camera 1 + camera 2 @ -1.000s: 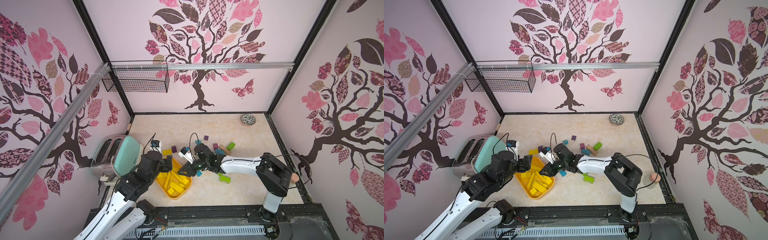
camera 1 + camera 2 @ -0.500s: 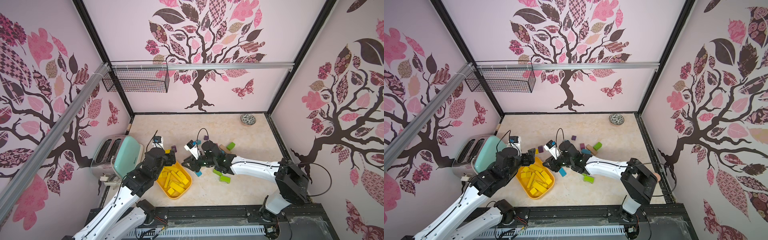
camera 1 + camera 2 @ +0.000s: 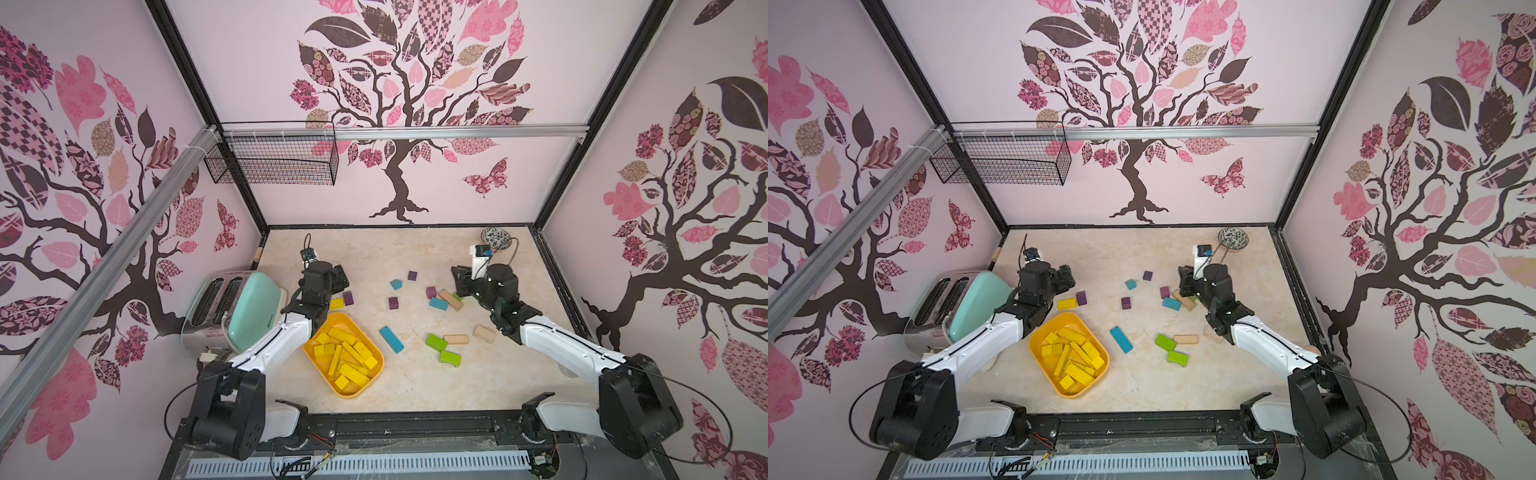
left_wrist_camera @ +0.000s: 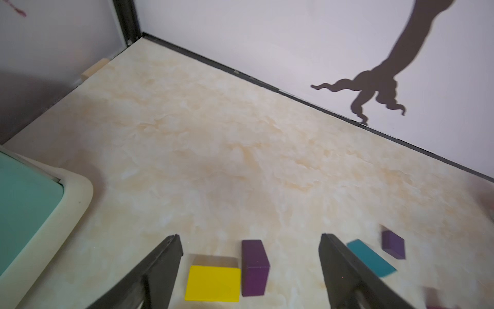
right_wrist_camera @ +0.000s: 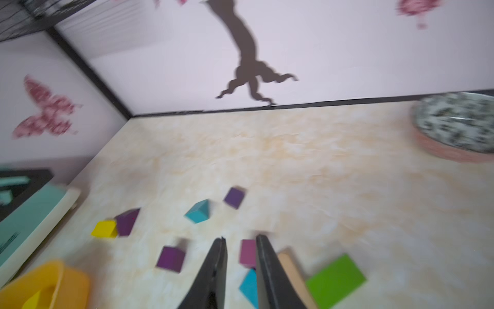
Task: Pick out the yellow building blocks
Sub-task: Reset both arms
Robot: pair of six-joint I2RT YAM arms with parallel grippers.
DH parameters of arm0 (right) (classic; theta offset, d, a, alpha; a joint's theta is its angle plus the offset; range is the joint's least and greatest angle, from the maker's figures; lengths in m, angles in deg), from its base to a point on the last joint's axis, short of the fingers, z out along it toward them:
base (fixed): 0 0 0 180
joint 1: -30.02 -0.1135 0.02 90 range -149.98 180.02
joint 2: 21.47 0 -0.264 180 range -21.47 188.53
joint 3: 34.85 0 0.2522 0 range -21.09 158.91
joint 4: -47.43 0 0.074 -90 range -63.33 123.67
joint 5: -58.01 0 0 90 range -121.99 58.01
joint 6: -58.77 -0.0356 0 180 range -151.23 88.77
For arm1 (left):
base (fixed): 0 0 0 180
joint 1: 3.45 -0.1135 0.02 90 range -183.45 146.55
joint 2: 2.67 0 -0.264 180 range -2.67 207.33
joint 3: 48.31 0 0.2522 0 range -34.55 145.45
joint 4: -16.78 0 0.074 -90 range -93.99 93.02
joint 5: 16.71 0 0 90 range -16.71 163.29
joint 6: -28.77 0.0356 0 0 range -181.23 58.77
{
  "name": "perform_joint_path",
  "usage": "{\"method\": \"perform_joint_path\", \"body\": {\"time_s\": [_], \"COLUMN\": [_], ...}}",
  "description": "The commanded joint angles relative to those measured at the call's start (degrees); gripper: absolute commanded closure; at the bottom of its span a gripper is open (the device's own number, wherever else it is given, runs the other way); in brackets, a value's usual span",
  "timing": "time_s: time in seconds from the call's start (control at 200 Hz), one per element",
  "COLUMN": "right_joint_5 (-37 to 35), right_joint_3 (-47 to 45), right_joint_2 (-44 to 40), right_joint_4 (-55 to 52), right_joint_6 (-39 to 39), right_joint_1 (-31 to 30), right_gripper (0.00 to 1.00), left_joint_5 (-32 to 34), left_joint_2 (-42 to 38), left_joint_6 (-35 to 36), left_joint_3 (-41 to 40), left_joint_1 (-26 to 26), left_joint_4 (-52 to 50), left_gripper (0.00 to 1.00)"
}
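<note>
One yellow building block [image 3: 336, 303] [image 3: 1067, 304] lies on the floor just behind the tray, touching a purple block [image 3: 348, 297]. My left gripper [image 3: 340, 278] hovers over them, open wide. In the left wrist view the yellow block [image 4: 213, 283] and the purple block [image 4: 254, 267] sit between the spread fingers of the left gripper [image 4: 250, 237]. Several more yellow blocks [image 3: 345, 357] lie in the orange-yellow tray [image 3: 312, 332]. My right gripper [image 3: 459, 276] [image 5: 241, 238] is at the right, above a pink cube [image 5: 248, 252]. Its jaws stand a narrow gap apart and hold nothing.
A toaster [image 3: 216, 299] and a mint-green lid [image 3: 253, 307] stand left of the tray. A patterned bowl [image 3: 496, 237] sits at the back right. A blue bar [image 3: 391, 339], green blocks [image 3: 436, 342], pale wooden blocks [image 3: 456, 339] and purple cubes [image 3: 393, 302] are scattered mid-floor.
My right arm has swung from beside the tray to the right side, its jaws narrowing. My left gripper has moved back from over the tray to the lone yellow block and opened wider.
</note>
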Motion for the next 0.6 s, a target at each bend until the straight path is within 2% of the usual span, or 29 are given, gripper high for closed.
{"method": "perform_joint_path", "body": {"time_s": [0.0, 0.06, 0.105, 0.165, 0.225, 0.33, 0.395, 0.5, 0.595], "right_joint_5": [-7.8, -11.8, -13.4, -15.5, -17.5, -21.0, -22.8, -24.7, -23.6], "right_joint_3": [-7.1, -9.9, -11.2, -11.8, -11.9, -12.7, -13.6, -14.7, -16.8], "right_joint_2": [-2.5, -3.0, -3.1, -3.1, -2.6, -1.5, -0.4, 2.2, 4.1], "right_joint_4": [7.4, 10.4, 12.5, 13.3, 14.0, 16.1, 18.2, 20.5, 24.8], "right_joint_6": [-4.8, -1.5, 1.6, 4.5, 7.3, 11.5, 13.6, 15.0, 13.3], "right_joint_1": [8.2, 8.8, 8.9, 8.8, 8.9, 8.8, 8.9, 8.9, 9.5], "right_gripper": [0.67, 0.64, 0.58, 0.46, 0.42, 0.40, 0.40, 0.40, 0.41], "left_joint_5": [-5.2, -5.1, -3.7, -1.5, 2.4, 6.6, 6.9, 4.4, 0.4], "left_joint_2": [1.0, 0.6, -0.3, -1.8, -2.8, -3.0, -2.8, -1.7, -0.3], "left_joint_6": [-1.8, -0.1, 1.5, 4.5, 8.4, 13.5, 15.6, 17.9, 20.7], "left_joint_3": [-1.4, -2.7, -3.4, -4.5, -5.5, -7.5, -9.7, -13.3, -15.1], "left_joint_1": [-6.3, -9.3, -10.8, -12.0, -12.1, -12.2, -12.2, -12.2, -12.3], "left_joint_4": [8.6, 10.1, 10.3, 10.5, 10.9, 12.7, 16.3, 22.6, 25.8], "left_gripper": [0.13, 0.13, 0.13, 0.12, 0.10, 0.09, 0.08, 0.08, 0.08]}}
